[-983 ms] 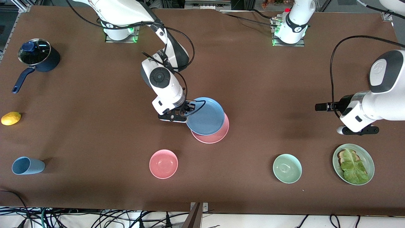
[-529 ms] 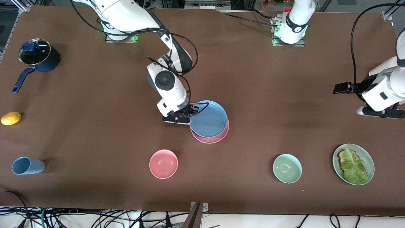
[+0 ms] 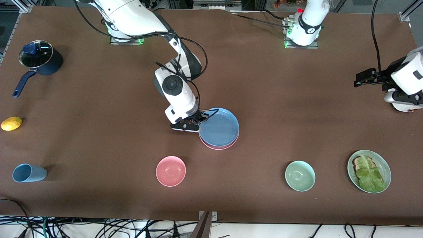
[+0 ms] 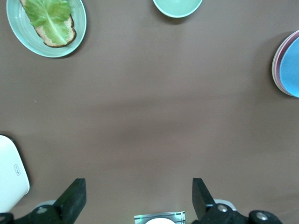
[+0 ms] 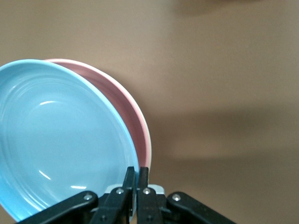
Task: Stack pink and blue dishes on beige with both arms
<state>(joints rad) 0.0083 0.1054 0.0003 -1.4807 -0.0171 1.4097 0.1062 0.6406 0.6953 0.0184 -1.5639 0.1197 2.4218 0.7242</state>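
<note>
Right gripper: jaws pinching the rim of the blue plate, at the edge toward the right arm's end of the table; fingers pressed tight on the rim in the right wrist view.
Blue plate: over the pink plate, nearly square with it; whether fully seated or a touch above, cannot tell.
Pink plate: mid-table, only a thin crescent showing along the edge nearer the camera; a pale rim peeks under it in the left wrist view.
Beige plate: not distinctly visible.
Left gripper: jaws spread wide, empty, up over bare table toward the left arm's end; arm still rising and drawing back.
Pink bowl: nearer the camera than the stack.
Green bowl: in the same row, toward the left arm's end.
Green plate: beside the green bowl, carrying toast and lettuce.
Cup, lemon, lidded pot: along the right arm's end.
</note>
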